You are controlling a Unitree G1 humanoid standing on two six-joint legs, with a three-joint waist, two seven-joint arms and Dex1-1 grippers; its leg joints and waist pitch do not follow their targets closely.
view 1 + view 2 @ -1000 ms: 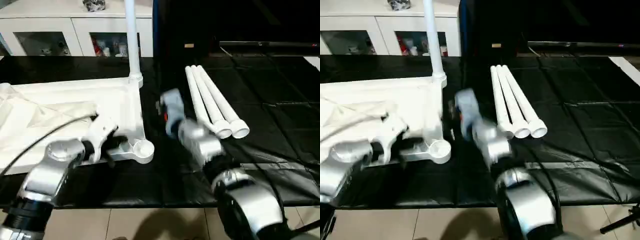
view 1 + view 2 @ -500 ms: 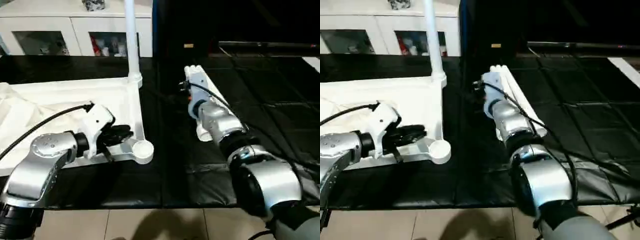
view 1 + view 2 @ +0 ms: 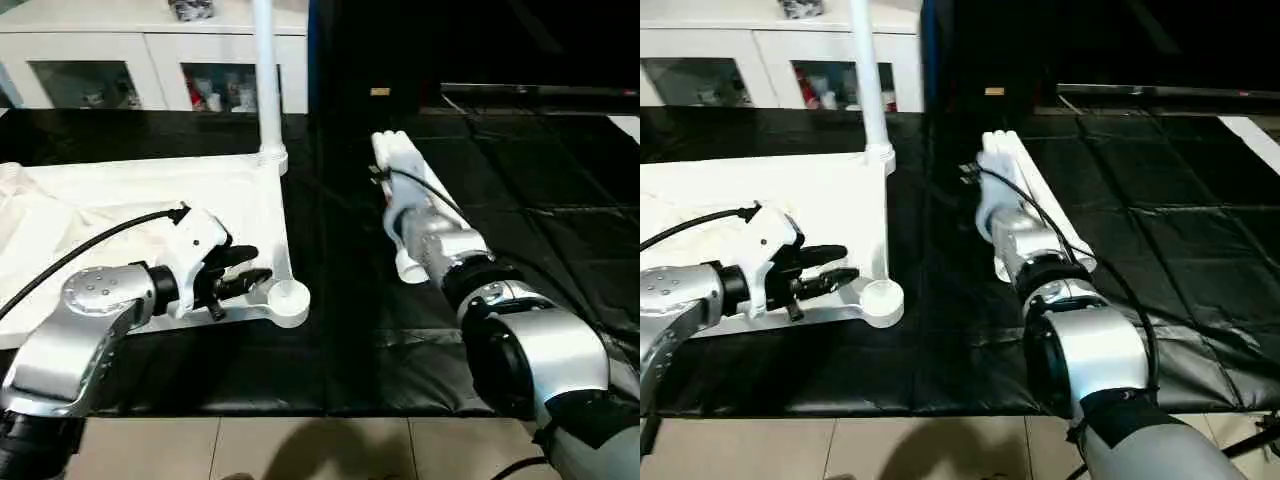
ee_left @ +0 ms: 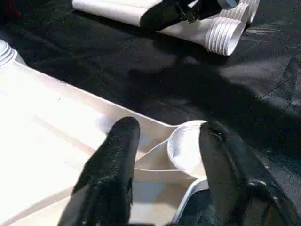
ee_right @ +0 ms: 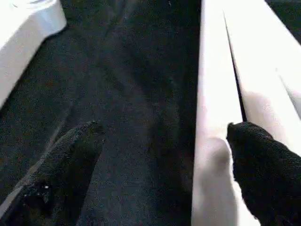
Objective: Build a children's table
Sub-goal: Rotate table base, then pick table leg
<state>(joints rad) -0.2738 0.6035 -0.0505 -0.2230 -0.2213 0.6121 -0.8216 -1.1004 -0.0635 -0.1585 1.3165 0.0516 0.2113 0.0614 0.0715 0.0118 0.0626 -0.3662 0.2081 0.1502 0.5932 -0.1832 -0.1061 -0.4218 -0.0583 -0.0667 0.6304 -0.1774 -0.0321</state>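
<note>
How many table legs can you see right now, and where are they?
4, though the right arm hides part of the pile. One leg stands upright in the tabletop's far corner socket. Three legs lie side by side on the black mat, under the right gripper.

Loose legs (image 3: 420, 190) lie right of the upturned tabletop (image 3: 120, 215).
</note>
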